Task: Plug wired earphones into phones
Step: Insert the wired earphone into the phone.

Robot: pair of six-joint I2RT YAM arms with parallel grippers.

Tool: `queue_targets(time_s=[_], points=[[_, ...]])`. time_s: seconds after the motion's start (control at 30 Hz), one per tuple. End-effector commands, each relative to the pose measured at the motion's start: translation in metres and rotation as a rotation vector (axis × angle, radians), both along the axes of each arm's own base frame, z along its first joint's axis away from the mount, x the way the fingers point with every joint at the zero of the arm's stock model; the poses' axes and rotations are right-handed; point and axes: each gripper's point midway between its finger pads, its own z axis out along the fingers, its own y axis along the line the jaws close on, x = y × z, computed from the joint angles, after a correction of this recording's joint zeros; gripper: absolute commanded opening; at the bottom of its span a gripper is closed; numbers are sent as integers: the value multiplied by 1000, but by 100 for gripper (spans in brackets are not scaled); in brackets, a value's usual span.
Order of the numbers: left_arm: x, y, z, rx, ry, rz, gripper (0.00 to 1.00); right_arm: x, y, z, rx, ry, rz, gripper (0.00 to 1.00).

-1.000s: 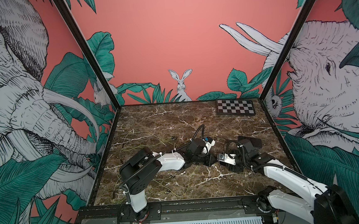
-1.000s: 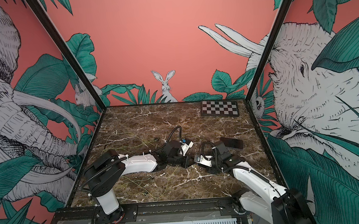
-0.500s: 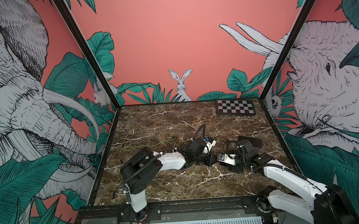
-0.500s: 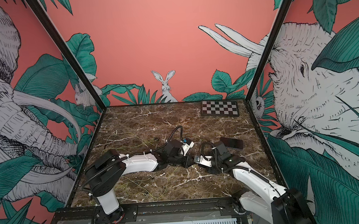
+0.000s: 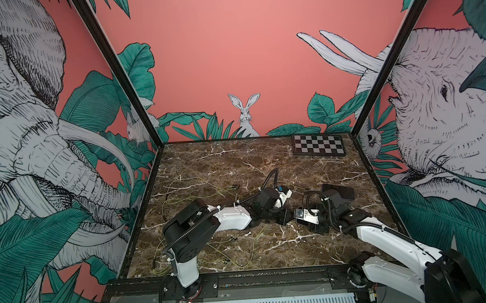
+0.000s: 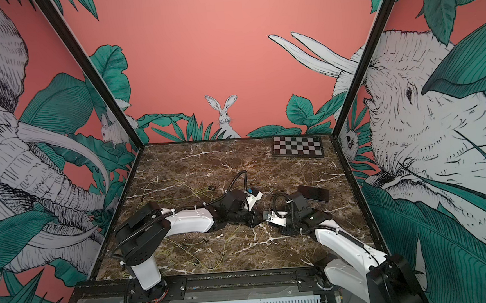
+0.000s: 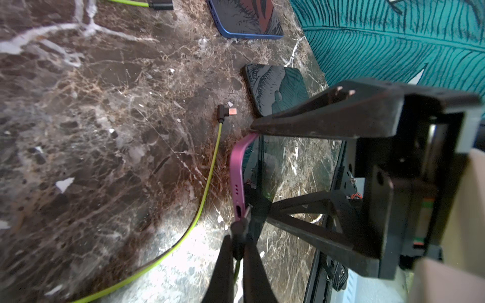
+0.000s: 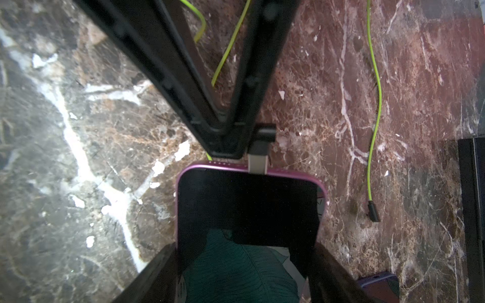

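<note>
My right gripper [image 8: 244, 251] is shut across the width of a pink-framed phone [image 8: 246, 207], holding it just above the marble. My left gripper [image 7: 237, 237] is shut on the dark plug [image 7: 237, 227] of a yellow-green earphone cord. The plug's metal tip [image 8: 258, 164] overlaps the screen side of the phone's bottom edge, outside the port. In both top views the two grippers meet at mid-table [image 5: 288, 214] [image 6: 258, 217]. A second black phone [image 7: 278, 89] and a blue-framed phone [image 7: 246, 18] lie flat nearby. A loose plug [image 7: 227, 112] lies beside the held phone.
More earphone cords [image 5: 197, 190] are scattered over the left and front of the marble table [image 5: 236, 158]. A checkerboard plate [image 5: 319, 145] lies at the back right. A black phone [image 5: 338, 192] lies behind the right arm. Printed walls close in three sides.
</note>
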Motion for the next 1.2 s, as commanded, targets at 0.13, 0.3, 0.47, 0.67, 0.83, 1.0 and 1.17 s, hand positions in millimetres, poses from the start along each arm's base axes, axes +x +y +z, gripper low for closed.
queue_targets(time_s=[0.13,0.3,0.47,0.67,0.83,1.0,1.17], points=[[3,1,7,-8,-25,22,0,4,4,3,11,-30,16,72],[3,2,5,-2,-22,22,0,4,5,4,17,-30,19,72],[2,1,2,5,-12,14,0,5,6,6,24,-36,18,72],[0,-1,-2,15,-5,3,0,5,8,6,30,-34,22,72],[0,-1,-4,23,-3,-2,0,3,8,5,32,-32,24,72],[0,-2,-3,22,-8,-6,0,3,7,5,33,-31,25,72],[-1,-3,0,20,-11,-10,0,2,8,3,34,-27,29,72]])
